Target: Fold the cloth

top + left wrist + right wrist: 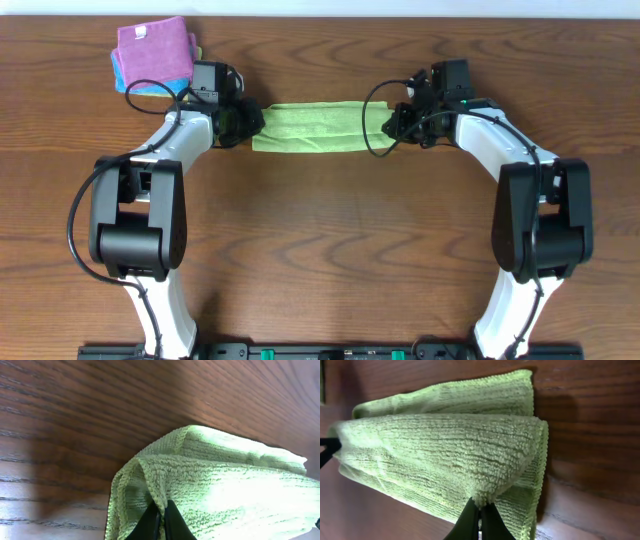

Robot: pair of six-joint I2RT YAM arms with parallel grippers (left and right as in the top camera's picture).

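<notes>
Seen from overhead, a lime-green cloth [318,127] lies as a long, narrow band on a dark wood-grain counter [330,240]. It is stretched between two white-and-black robot arms. The left arm [150,190] meets the cloth's left end and the right arm [525,190] meets its right end. From this height the jaws are hidden under black wrist housings.

Up and to the left of the cloth sits a small stack: a purple folded cloth [152,47] resting on blue cloths [124,76].

Only the wrist views show the grip. In the left wrist view, the left jaws are clenched on a raised ridge at the cloth's end, where a stitched edge curls around. In the right wrist view, the right jaws pinch the doubled end, with its layers stacked. Up close, the cloth is looped, ribbed microfibre, soft and plush.
</notes>
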